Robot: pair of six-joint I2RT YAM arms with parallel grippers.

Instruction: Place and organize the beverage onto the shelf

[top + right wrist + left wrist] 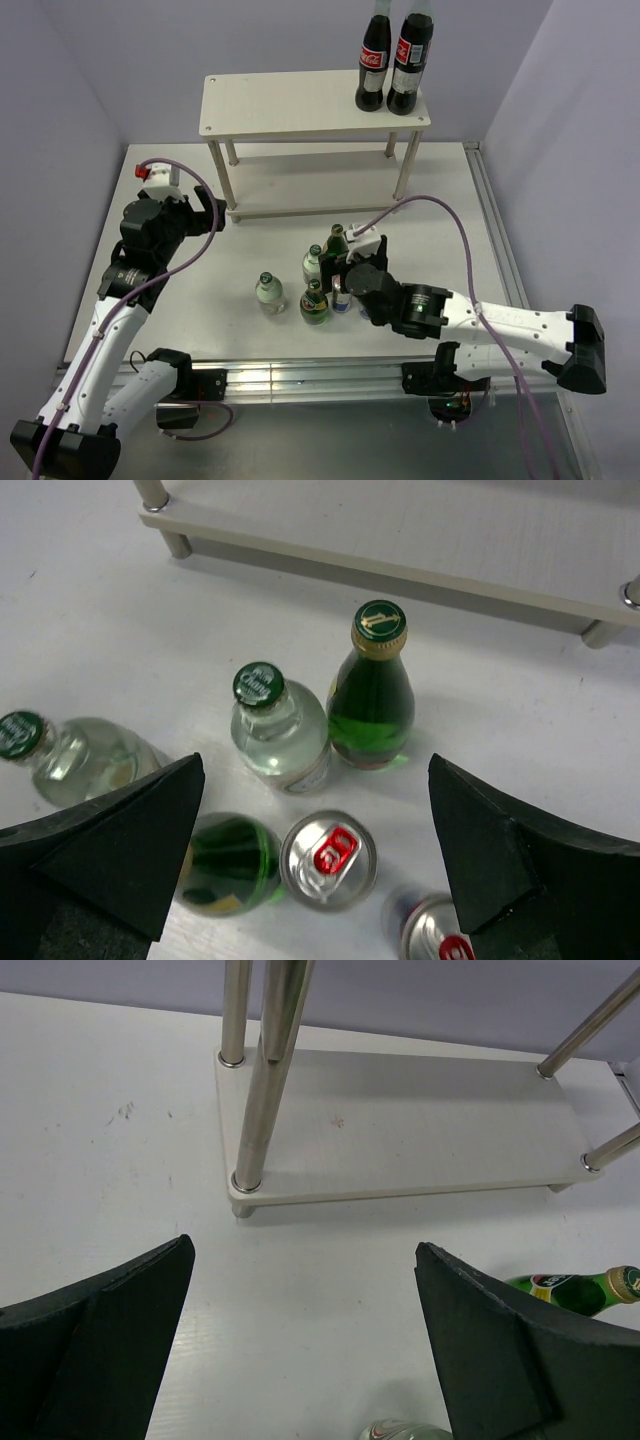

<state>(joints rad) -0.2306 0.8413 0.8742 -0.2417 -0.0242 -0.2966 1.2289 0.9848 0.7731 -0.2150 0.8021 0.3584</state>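
While six drinks stand on the table (225,325) and two on the shelf (280,102), the stations read as follows, left to right.

Left gripper (303,1260): fingers spread wide with nothing between them; it hovers near the shelf's left front leg and faces the bare lower board.
Lone clear bottle (268,293): upright, green cap, apart from the group on its left side.
Cluster: second clear bottle (275,725), rear green bottle (372,695), front green bottle (230,860), first can (328,858) and second can (440,935), all upright and packed close in front of the shelf (actual contact between them cannot be confirmed).
Right gripper (316,770): fingers apart, clamped on nothing, poised over the cluster.
Cola bottles (392,60): both upright on the right end of the top board.
Stage: judged early; the first pick is not yet made.
Risk, pick: wide fingers descending into so tight a group may shove a neighbour; the narrow-based glass bottles would likely topple or roll.
Risk, placement: the low gap under the top board may catch a bottle cap, and a leg may catch a finger.
Risk, top board: a careless reach near the right end could strike the cola bottles.
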